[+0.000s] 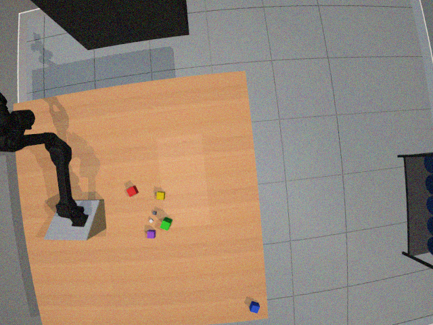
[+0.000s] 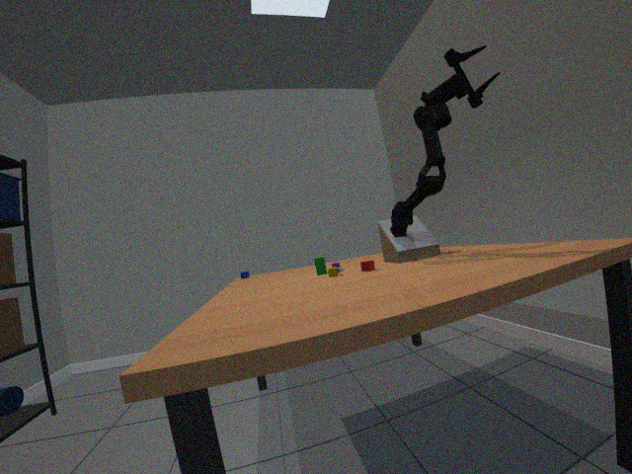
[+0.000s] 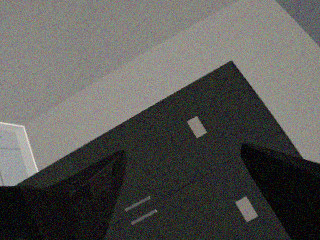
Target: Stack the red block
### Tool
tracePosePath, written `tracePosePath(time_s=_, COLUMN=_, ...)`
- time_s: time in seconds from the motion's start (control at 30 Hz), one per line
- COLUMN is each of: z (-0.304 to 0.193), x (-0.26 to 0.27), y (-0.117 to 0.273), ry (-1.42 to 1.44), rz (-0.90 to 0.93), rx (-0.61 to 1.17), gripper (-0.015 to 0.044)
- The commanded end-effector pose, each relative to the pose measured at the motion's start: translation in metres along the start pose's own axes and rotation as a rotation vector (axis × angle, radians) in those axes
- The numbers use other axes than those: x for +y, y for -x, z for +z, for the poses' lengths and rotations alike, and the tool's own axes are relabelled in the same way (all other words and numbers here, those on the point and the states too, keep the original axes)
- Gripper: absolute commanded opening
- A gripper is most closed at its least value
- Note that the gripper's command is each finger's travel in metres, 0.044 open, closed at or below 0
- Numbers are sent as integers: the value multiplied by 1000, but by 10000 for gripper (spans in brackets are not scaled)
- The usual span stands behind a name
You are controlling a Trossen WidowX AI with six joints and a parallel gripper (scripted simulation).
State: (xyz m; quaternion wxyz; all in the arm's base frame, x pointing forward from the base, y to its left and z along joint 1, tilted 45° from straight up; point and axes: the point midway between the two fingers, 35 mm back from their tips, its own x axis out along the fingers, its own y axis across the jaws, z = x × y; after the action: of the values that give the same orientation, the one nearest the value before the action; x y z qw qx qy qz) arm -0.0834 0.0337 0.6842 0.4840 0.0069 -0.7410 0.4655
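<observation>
Red block [image 1: 131, 191] [image 2: 367, 266]: one, on the wooden table [image 1: 139, 279] [image 2: 356, 306], ungrasped, apart from the yellow block [image 1: 160, 196] [image 2: 333, 272]. Green tower [image 1: 166, 224] [image 2: 320, 266]: one, upright, destination. Parallel-jaw gripper [image 2: 492, 59] [image 3: 183, 152]: one, released, raised well above the table, pointed away from the blocks. Step in hand: approach, apparently. Next move calls for swinging round, descending open over the red block, then gripping squarely.

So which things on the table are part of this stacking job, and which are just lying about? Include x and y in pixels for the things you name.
Part of the job:
- red block [image 1: 131, 191] [image 2: 367, 266]
- green tower [image 1: 166, 224] [image 2: 320, 266]

Just lying about:
- yellow block [image 1: 160, 196] [image 2: 333, 272]
- purple block [image 1: 151, 234] [image 2: 336, 265]
- blue block [image 1: 254, 307] [image 2: 245, 275]
- tiny gray block [image 1: 154, 212]
- tiny white block [image 1: 151, 221]
</observation>
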Motion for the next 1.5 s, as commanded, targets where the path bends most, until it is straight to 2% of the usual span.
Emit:
tracePosePath(time_s=0.0, z=1, x=-1, y=0, ry=4, rz=-3, rx=-2, gripper=426)
tracePosePath(time_s=0.1, z=11, x=-12, y=7, ry=73, rz=-56, rx=-36, gripper=440)
tracePosePath(time_s=0.3, z=48, x=-64, y=37, ry=287, rz=-305, rx=-113, gripper=440)
tracePosePath(time_s=0.53, z=83, x=-131, y=102, ry=450, rz=-664, rx=-162, gripper=440)
tracePosePath(time_s=0.87, z=80, x=-192, y=194, ry=462, rz=-1052, rx=-75, gripper=440)
tracePosePath(time_s=1.07, z=67, x=-217, y=266, ry=513, rz=-1317, rx=75, gripper=440)
tracePosePath(time_s=1.27, z=30, x=-229, y=362, ry=494, rz=-1610, rx=360, gripper=440)
tracePosePath(time_s=1.47, z=-13, x=-215, y=452, ry=409, rz=-1824, rx=703, gripper=440)
